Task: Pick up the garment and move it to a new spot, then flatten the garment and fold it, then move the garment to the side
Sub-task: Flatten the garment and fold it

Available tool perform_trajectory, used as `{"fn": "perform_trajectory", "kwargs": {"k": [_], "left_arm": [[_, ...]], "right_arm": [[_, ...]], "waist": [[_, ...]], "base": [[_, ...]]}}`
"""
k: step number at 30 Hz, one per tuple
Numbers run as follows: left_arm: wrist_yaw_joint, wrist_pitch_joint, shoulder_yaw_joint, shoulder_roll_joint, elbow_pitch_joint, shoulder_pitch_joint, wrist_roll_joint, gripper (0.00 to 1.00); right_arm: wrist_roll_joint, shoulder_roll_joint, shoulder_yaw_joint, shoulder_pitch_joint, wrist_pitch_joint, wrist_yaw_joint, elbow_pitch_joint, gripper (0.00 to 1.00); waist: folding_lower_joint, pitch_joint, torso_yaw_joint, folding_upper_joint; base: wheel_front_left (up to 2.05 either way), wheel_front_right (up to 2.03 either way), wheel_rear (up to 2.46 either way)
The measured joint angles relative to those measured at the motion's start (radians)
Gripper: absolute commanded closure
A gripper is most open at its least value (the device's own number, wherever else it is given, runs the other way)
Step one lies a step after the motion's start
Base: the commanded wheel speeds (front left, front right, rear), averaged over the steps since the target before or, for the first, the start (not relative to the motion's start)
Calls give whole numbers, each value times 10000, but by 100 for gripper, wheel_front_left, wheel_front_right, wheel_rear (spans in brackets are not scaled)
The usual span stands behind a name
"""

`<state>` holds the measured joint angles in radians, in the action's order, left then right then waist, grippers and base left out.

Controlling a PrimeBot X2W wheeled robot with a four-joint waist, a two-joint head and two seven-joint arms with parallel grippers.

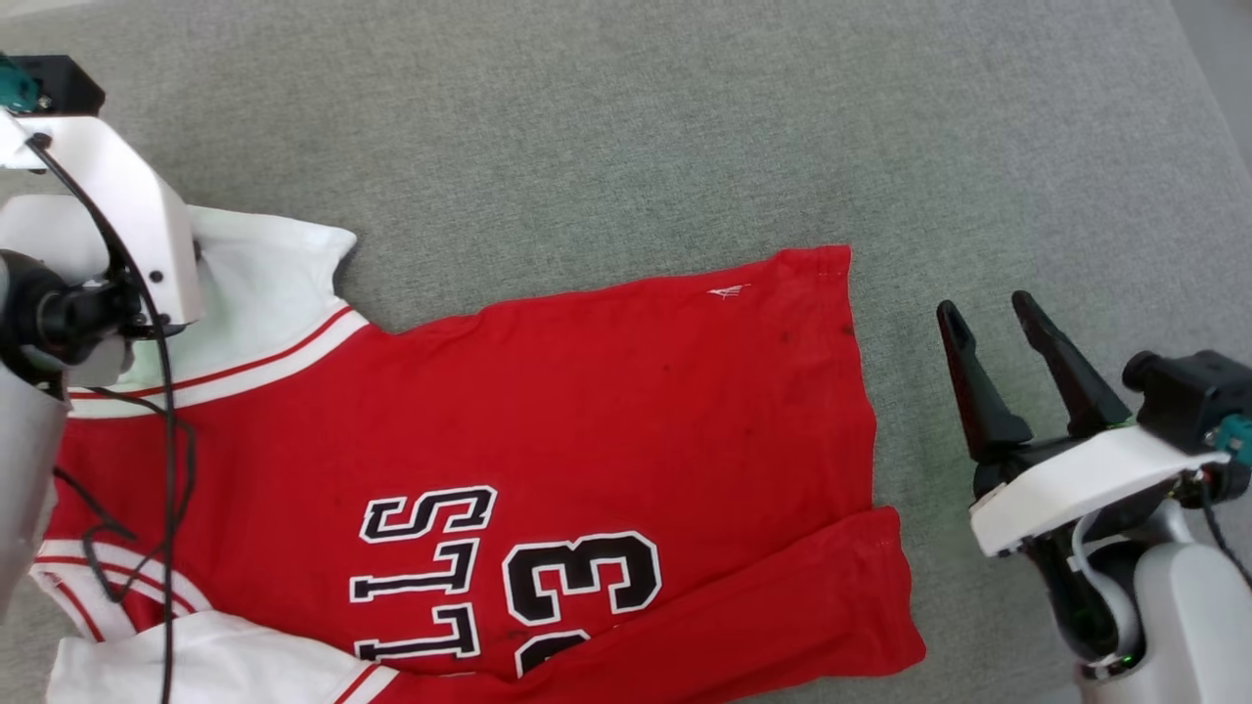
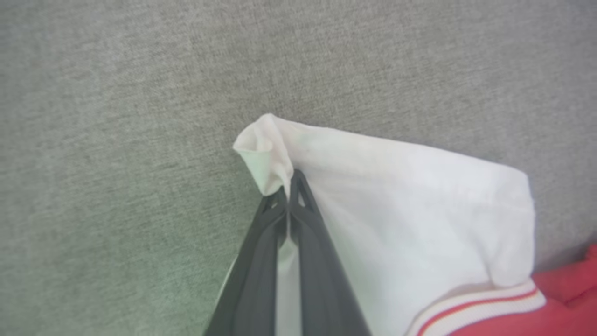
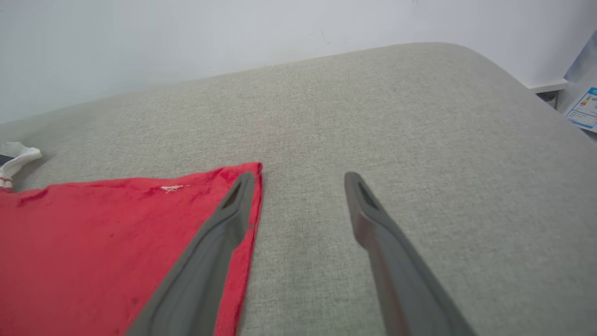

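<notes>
The garment (image 1: 606,391) is lying spread on the grey cushion (image 1: 587,127), printed side up. The left arm is reaching over the garment's white sleeve. The left wrist view is revealing what the head view hides: the left gripper (image 2: 290,186) is clamping that sleeve's corner. The right gripper (image 1: 984,305) is hovering beside the garment's hem, fingers spread and empty.

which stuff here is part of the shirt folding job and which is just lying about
Job: T-shirt; left gripper, shut on its white sleeve; right gripper, open, beside the shirt; grey cushion under it.
Lying about: printed sheet and white ledge, beyond the cushion's edge.
</notes>
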<state>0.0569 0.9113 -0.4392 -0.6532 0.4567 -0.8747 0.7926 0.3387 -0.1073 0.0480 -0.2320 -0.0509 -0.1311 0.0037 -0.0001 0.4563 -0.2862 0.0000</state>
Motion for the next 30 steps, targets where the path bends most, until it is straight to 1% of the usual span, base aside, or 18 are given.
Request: {"fn": "perform_trajectory", "kwargs": {"k": [2, 6, 9, 12, 19, 23, 26, 27, 28, 29, 30], "left_arm": [[-38, -165, -54, 82, -13, -24, -69, 100], [-123, -497, -151, 311, -226, -179, -192, 100], [-194, -732, -242, 453, -535, -458, -332, 100], [-278, -911, -382, 623, -859, -536, -456, 100], [-389, -1315, -516, 805, -1538, -587, -583, 100], [-412, -1524, -593, 932, -1804, -582, -606, 100], [-454, -1691, -604, 986, -1875, -543, -577, 100], [-456, -1762, -604, 1009, -1877, -520, -577, 100], [-456, -1802, -604, 1020, -1870, -501, -577, 100], [-456, -1845, -598, 1016, -1862, -467, -571, 100], [-456, -1862, -596, 1016, -1845, -428, -560, 100]], "right_arm": [[234, -293, 29, -183, -405, 0, 121, 0], [773, -1124, 178, -567, -1664, 0, 570, 0], [1264, -1764, 339, -999, -2568, 0, 926, 0], [1676, -2236, 621, -1394, -3267, 0, 1200, 0], [2190, -2899, 1471, -2346, -4498, 0, 1745, 0], [2290, -3124, 1962, -2838, -4794, 0, 2157, 0], [2562, -3294, 2257, -3046, -5536, 4, 2629, 0], [2663, -3323, 2305, -3137, -5766, 4, 2746, 43], [2803, -3342, 2334, -3217, -6021, 4, 2867, 67], [2886, -3363, 2360, -3286, -6224, 4, 2957, 100], [2903, -3379, 2422, -3346, -6353, 4, 2999, 100]], "waist": [[1, -88, 101, 0], [1, -247, 403, 0], [1, -298, 738, 0], [0, -296, 1128, 0], [1, -167, 1999, 0], [1, -68, 2383, 0], [1, -17, 2573, 0], [1, -8, 2618, 0], [1, -1, 2651, 0], [0, 4, 2665, 0], [0, -1, 2668, -1]], "base": [[0, 0, 0], [0, 0, 0], [0, 0, 0], [0, 0, 0], [0, 0, 0], [0, 0, 0], [0, 0, 0], [0, 0, 0], [0, 0, 0], [0, 0, 0], [0, 0, 0]]}}
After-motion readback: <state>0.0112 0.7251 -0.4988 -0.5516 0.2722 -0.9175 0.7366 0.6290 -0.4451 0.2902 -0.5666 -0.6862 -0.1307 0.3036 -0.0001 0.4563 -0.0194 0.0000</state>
